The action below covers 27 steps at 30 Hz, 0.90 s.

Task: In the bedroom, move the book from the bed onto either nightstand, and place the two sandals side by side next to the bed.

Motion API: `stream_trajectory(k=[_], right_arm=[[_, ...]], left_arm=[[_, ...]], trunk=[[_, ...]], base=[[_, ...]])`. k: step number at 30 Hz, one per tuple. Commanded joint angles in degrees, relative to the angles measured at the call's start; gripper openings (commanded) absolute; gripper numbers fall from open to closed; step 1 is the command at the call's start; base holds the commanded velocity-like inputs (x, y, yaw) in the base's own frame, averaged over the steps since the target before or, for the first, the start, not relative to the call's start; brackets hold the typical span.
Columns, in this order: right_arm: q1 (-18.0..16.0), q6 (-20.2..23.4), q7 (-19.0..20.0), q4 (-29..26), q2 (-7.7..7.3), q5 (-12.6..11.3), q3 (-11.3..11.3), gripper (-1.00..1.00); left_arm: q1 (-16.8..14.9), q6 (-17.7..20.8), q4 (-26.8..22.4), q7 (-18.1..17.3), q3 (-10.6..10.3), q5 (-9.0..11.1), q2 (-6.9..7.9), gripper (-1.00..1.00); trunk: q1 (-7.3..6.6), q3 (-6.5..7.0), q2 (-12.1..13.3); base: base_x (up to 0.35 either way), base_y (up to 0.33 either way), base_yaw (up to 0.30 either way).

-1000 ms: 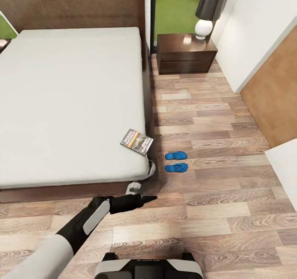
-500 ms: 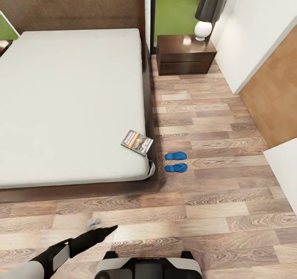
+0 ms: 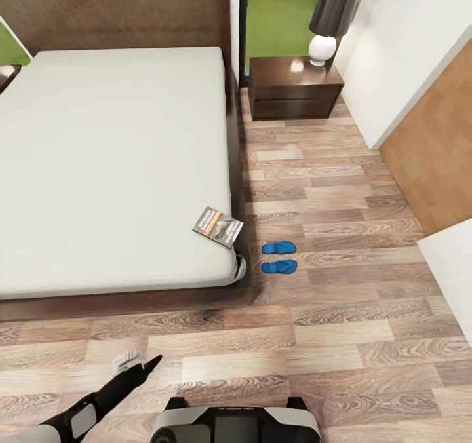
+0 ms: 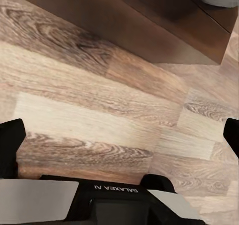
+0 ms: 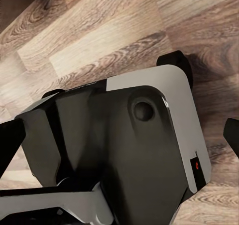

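Where the head view begins at its left, the bed [image 3: 111, 161] takes up most of the room: a plain pale mattress on a dark brown frame with a tall headboard behind it. Below it, low at the left, the left arm reaches over the plank floor [image 3: 354, 338], well short of the bed's foot; its gripper [image 3: 134, 363] points towards the bed, and the left wrist view shows its jaws spread wide with only floorboards and the dark bed frame [image 4: 149, 20] between them. Near the mattress's right front corner lies the book [image 3: 217, 225], thin, grey-covered, with an orange band and a picture, flat and turned askew, close to the edge. Just right of that corner, on the floor beside the bed, the two sandals [image 3: 279, 257] lie side by side, bright blue, close together but not touching. Farther back stands the nightstand [image 3: 295, 88], dark reddish-brown with drawer fronts, carrying a lamp [image 3: 328, 17] with a white base and dark shade. A white wall [image 3: 406, 43] and a brown panel [image 3: 439, 161] close the right side. In the right wrist view the right gripper [image 5: 122, 137] has its jaws spread, with the robot's grey-and-black base [image 5: 129, 150] between them.
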Motion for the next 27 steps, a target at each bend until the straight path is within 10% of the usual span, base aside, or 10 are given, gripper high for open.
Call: stream_trajectory(k=[1, 27], right_arm=[[-0.03, -0.23, 0.08, 0.04, -0.03, -0.41, 0.48, 1.00], [-0.03, -0.23, -0.08, 0.03, -0.01, -0.35, 0.48, 1.00]], left_arm=[[0.02, -0.47, 0.04, 0.04, -0.53, 1.00, -0.01, 1.00], [0.35, -0.80, -0.04, 0.67, -0.70, 2.22, -1.18, 1.00]], trunk=[[0.01, -0.03, -0.03], [0.01, -0.03, -0.03]], base=[[0.000, 0.000, 0.000], [0.103, 0.000, 0.000]])
